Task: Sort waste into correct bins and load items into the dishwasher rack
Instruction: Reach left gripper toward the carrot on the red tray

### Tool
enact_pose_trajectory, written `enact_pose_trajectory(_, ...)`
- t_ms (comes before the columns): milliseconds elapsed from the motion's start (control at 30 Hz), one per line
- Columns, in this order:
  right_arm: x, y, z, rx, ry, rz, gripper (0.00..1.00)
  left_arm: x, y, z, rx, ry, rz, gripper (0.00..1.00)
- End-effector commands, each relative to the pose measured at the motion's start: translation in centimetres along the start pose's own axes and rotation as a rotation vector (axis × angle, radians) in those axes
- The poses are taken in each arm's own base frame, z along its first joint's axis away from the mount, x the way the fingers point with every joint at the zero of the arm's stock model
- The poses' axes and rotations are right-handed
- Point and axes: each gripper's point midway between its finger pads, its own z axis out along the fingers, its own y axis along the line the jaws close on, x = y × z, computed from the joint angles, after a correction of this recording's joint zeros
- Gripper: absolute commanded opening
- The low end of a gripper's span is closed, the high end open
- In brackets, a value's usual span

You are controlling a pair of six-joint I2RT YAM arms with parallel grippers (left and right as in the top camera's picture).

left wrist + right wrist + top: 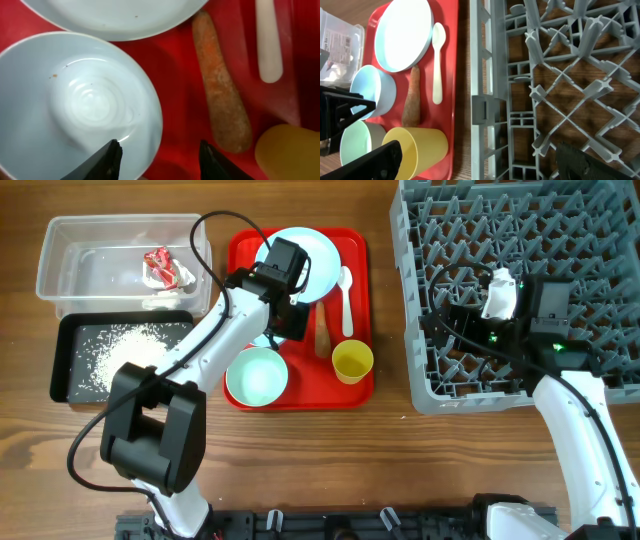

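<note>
Your wrapper [160, 267] and rice [120, 350] are binned. The sausage [222, 90], plate [315, 255], bowls [257, 375], cup [352, 361] and spoon [345, 300] wait on the tray [240, 250], and the rack [470, 240] is unloaded. The left gripper [162, 160] and right gripper [477, 150] are parted, holding nothing.

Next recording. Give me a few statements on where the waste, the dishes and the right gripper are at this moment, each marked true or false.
1. The crumpled red-and-white wrapper lies inside the clear plastic tub. True.
2. The small yellow cup stands in the large grey plastic rack. False: it stands on the flat red tray.
3. The loose white rice grains lie in the shallow black tub. True.
4. The right gripper holds the white plastic spoon. False: it is open and empty over the rack, and the spoon lies on the tray.
5. The orange-brown sausage-like stick lies on the tray beside the spoon. True.
</note>
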Motion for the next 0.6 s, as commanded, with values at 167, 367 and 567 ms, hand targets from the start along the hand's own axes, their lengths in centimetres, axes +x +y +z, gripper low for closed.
enact_pose_trajectory(167,-0.6,0.4,-0.2,-0.014,-0.008,0.004,1.00,-4.7,-3.7,-2.6,0.166,-0.131,-0.156,0.51)
enact_pose_trajectory(367,-0.6,0.4,-0.2,-0.014,-0.008,0.004,1.00,-4.2,-5.5,-0.8,0.136,-0.109,-0.191,0.51)
enact_pose_trajectory(567,-0.4,0.3,-0.2,-0.012,0.001,0.008,0.99,-2.6,-5.2,3.0,0.014,-0.054,-0.297,0.48)
